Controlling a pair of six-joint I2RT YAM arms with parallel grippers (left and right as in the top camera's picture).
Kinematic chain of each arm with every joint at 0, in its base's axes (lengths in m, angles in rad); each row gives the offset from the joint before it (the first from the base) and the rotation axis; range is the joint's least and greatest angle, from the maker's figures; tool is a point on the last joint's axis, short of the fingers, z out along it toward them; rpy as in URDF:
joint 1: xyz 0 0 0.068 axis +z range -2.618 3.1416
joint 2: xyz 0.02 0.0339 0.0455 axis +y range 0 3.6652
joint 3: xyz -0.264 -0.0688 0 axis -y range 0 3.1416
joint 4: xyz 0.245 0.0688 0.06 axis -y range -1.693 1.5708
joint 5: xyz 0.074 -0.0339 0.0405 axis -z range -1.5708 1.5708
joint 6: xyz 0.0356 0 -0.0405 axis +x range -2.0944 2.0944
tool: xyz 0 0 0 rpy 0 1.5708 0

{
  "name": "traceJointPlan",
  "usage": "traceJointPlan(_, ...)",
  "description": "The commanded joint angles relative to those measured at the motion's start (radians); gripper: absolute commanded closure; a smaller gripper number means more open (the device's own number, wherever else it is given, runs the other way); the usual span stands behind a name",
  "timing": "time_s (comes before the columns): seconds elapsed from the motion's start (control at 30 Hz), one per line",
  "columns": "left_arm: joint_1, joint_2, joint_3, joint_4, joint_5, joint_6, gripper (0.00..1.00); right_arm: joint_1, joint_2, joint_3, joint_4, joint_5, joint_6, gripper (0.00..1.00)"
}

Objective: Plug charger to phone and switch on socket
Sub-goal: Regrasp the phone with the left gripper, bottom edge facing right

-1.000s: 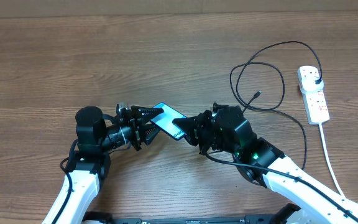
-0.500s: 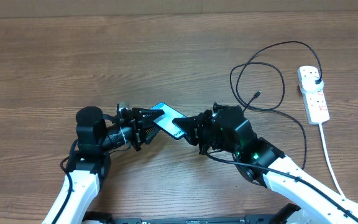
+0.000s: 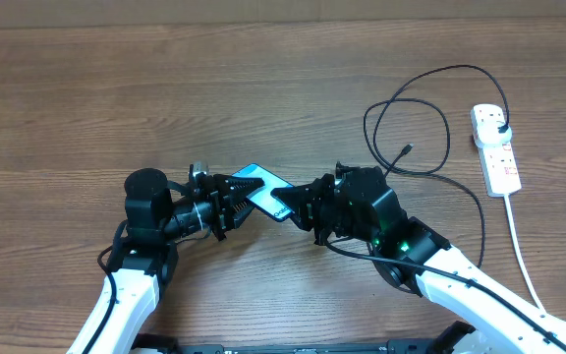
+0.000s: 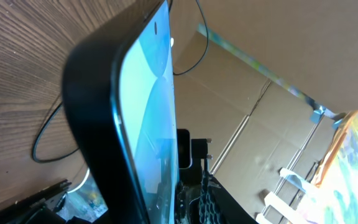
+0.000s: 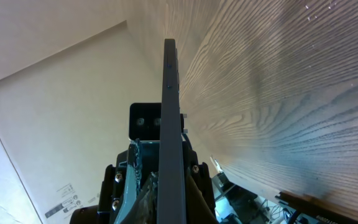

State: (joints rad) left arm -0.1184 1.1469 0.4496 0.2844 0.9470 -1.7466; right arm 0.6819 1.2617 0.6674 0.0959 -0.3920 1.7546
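Observation:
The phone (image 3: 261, 187), its screen light blue, hangs above the table between my two grippers. My right gripper (image 3: 298, 202) is shut on its right end; in the right wrist view the phone's thin dark edge (image 5: 169, 112) runs up from between the fingers of that gripper (image 5: 169, 180). My left gripper (image 3: 232, 189) straddles the phone's left end with narrowed jaws. In the left wrist view the screen (image 4: 148, 124) fills the middle, and a slim gap shows before the meshed pad (image 4: 202, 193). The charger (image 3: 460, 67) loops at the right, its tip (image 3: 406, 149) loose on the table. Its white plug (image 3: 500, 126) sits in the socket (image 3: 496, 152).
A thick white cord (image 3: 519, 236) runs from the socket toward the front right edge. Another black cable (image 3: 480, 211) crosses near my right arm. Cardboard walls show behind the table in both wrist views.
My left gripper has slid slightly right along the phone and its jaws have narrowed around it. The right gripper and the phone have stayed put.

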Motion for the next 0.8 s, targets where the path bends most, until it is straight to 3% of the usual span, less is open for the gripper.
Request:
traceJointPlan(0.0, -0.01, 0.002, 0.002, 0.012, -0.035, 0.055, 0.7, 0.008, -0.006, 0.011, 0.009, -0.064, 0.0, 0.96)
traceJointPlan(0.2, -0.01, 0.003, 0.002, 0.011, -0.057, 0.072, 0.72, 0.008, -0.006, 0.011, 0.009, -0.08, 0.0, 0.96)
traceJointPlan(0.3, -0.015, 0.003, 0.002, 0.012, -0.064, 0.072, 0.76, 0.008, -0.006, 0.011, 0.009, -0.082, 0.0, 0.96)
traceJointPlan(0.47, -0.029, 0.003, 0.002, 0.011, -0.068, 0.072, 0.95, 0.008, -0.006, 0.011, 0.01, -0.085, 0.0, 0.96)
traceJointPlan(0.6, -0.034, 0.003, 0.002, 0.011, -0.085, 0.072, 0.96, 0.008, -0.006, 0.011, 0.008, -0.093, 0.0, 0.94)
traceJointPlan(0.67, -0.034, 0.003, 0.002, 0.008, -0.087, 0.072, 0.96, 0.008, -0.006, 0.011, 0.007, -0.092, -0.001, 0.87)
traceJointPlan(0.77, -0.034, 0.003, 0.002, -0.001, -0.094, 0.111, 0.96, 0.008, -0.006, 0.011, -0.006, -0.088, -0.028, 0.54)
